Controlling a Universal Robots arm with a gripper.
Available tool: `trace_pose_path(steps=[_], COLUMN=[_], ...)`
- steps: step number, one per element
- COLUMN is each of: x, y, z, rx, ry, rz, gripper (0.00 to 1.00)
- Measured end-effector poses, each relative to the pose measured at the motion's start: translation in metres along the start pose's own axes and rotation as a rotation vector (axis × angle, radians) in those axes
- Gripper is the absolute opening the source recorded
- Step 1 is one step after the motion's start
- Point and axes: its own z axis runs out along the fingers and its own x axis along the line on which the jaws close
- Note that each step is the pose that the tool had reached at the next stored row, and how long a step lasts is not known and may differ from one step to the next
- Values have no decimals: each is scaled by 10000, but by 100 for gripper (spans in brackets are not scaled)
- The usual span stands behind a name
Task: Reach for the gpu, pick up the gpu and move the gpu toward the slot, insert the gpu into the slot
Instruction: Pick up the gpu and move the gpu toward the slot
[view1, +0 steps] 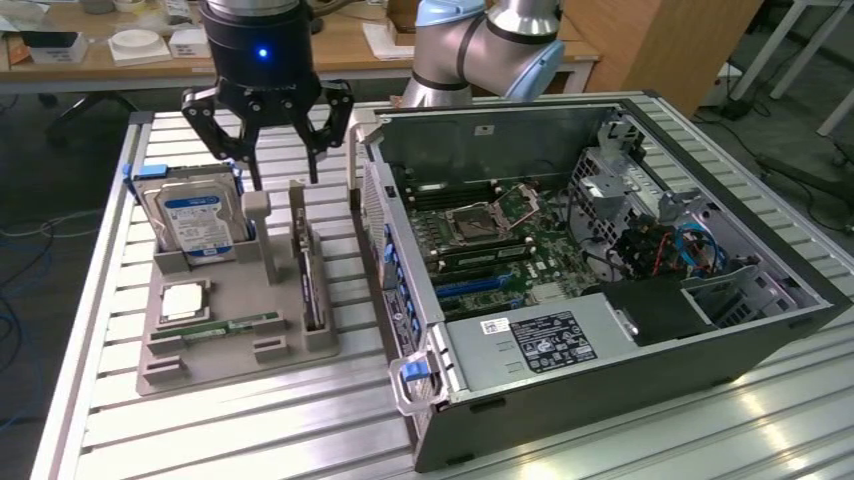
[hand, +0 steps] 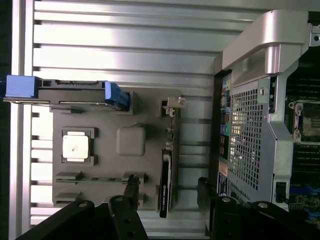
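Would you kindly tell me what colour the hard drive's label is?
The hard drive's label is blue and white; the exterior view shows it best.

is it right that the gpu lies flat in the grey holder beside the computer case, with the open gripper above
No. The exterior view shows the gpu standing on its edge in the grey holder beside the computer case, not lying flat. The open gripper is above.
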Motion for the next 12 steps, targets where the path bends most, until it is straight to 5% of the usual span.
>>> trace_pose_path(steps=[12], x=[-17], y=[-3], z=[64], rx=[0], ry=[1], rz=[-16], gripper=[59])
